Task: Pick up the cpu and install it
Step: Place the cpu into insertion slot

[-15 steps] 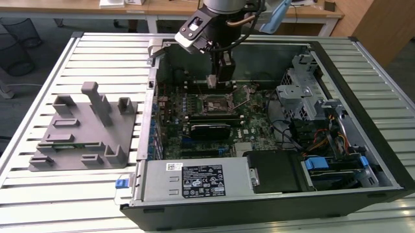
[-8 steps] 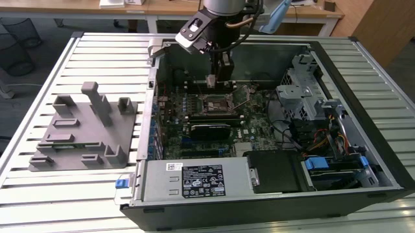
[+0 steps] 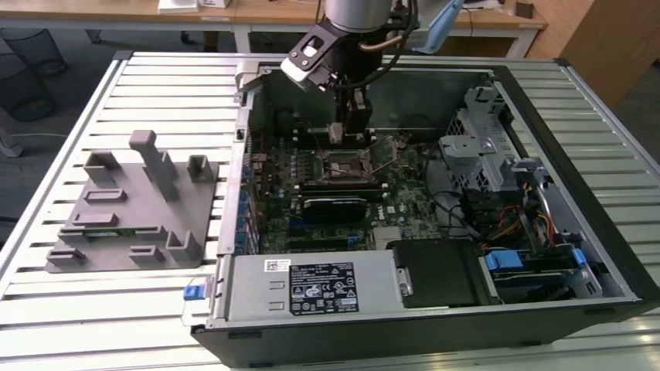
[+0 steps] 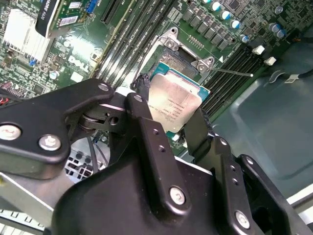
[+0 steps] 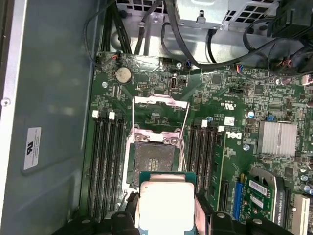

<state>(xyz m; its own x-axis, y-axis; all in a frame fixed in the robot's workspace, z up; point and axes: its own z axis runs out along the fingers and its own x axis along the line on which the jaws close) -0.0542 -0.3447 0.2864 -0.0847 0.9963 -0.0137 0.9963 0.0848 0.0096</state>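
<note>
The cpu, a small square chip with a pale silver top, sits between the black fingers of my gripper, which is shut on its edges. In the first wrist view the cpu hangs just short of the open socket, whose load plate is swung back. The exterior view has my gripper low inside the open computer case, just above the socket on the green motherboard.
Memory slots flank the socket on both sides. A black ribbed module lies just in front of the socket, with a silver labelled box at the case front. Cables and drive cages crowd the exterior view's right. A grey fixture rests outside the case.
</note>
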